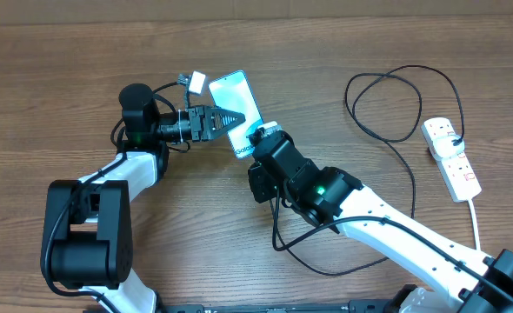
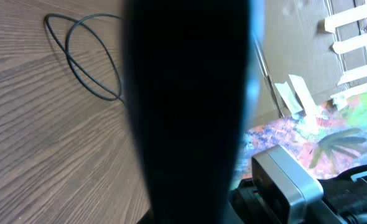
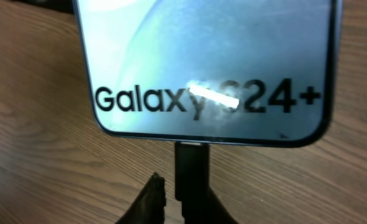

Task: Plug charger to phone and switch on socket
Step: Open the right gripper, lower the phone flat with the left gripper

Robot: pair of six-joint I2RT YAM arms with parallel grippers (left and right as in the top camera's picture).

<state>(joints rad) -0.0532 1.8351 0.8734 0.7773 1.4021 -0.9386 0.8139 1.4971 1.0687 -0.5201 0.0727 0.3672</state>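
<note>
The phone is held up slanted near the table's middle, its light blue screen up. In the right wrist view the "Galaxy S24+" end faces me. The charger's black connector sits in the port at that end. Its thin cable loops across the table to the white socket at the right. My right gripper is at the connector, slightly open, with a small gap beside its left finger. My left gripper is shut on the phone's left edge. A dark shape fills the middle of the left wrist view.
The socket's thick white cord runs toward the front right edge. A loop of the black cable lies on the bare wood beyond the phone. The right arm's body stretches from the front right toward the phone.
</note>
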